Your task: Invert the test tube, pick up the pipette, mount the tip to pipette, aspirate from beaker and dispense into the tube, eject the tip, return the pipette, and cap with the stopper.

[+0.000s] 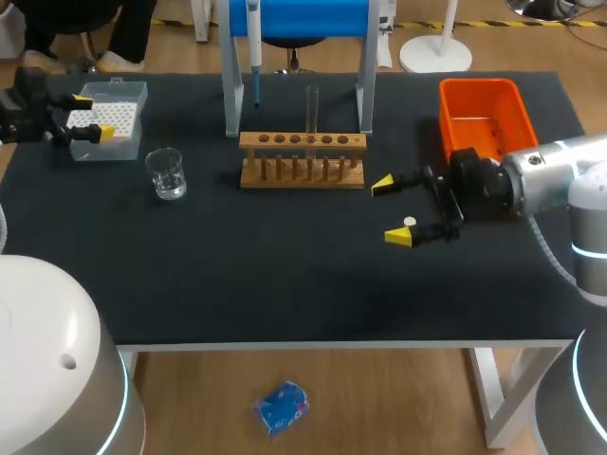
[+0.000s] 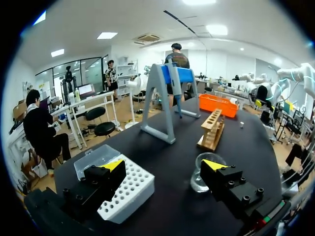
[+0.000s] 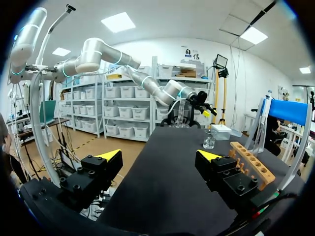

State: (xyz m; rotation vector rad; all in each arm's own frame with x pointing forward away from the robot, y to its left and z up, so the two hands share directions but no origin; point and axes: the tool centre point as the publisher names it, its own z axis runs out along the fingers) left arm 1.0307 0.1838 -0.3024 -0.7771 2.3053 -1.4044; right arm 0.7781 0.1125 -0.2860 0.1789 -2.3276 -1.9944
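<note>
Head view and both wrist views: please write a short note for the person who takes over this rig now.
Left gripper: open, empty, over the tip box.
Right gripper: open, empty, next to the white stopper on the table.
Pipette hangs on its stand. Test tube stands in the wooden rack; beaker beside it.
Done: nothing visible; tube inversion cannot be told.
To do: take pipette, mount tip, transfer liquid, eject, return, cap.

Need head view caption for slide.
Open left gripper at tip box, open right gripper near rack holding one upright tube.
</note>
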